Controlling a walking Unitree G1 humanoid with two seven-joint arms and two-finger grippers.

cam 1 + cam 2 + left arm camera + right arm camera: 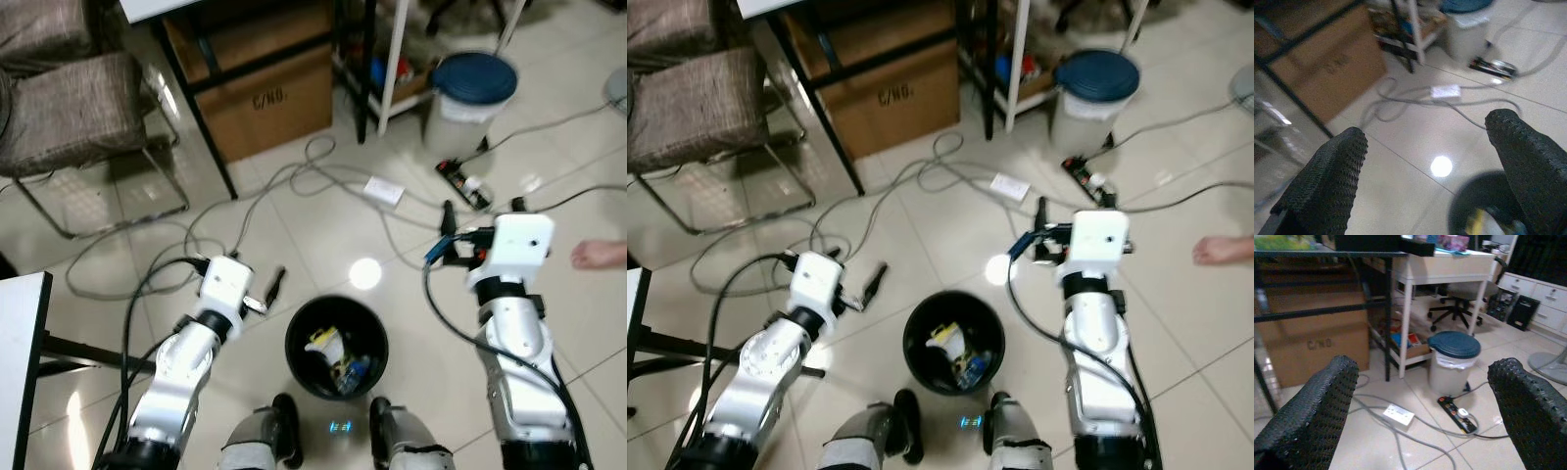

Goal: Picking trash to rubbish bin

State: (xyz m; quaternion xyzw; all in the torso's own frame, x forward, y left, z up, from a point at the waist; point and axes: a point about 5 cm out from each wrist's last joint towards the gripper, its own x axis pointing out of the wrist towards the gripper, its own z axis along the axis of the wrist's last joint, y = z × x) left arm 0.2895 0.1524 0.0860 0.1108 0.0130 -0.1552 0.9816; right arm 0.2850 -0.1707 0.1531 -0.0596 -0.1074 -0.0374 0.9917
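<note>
A round black rubbish bin (289,345) stands on the tiled floor right in front of my feet. It holds yellow, white and blue trash (339,358). My left gripper (266,292) hovers just left of the bin's rim, open, with nothing between its fingers. In the left wrist view the left gripper (1425,127) is spread wide to the left of the bin (1462,208). My right gripper (482,211) is raised to the right of the bin and beyond it, open and empty. The right wrist view looks through the right gripper (1425,363) toward the far furniture.
Grey cables (284,186), a white adapter (384,190) and a power strip (462,183) lie on the floor ahead. A white bin with a blue lid (472,90), a cardboard box (265,93) and a chair (78,108) stand behind. A person's foot (600,255) is at right.
</note>
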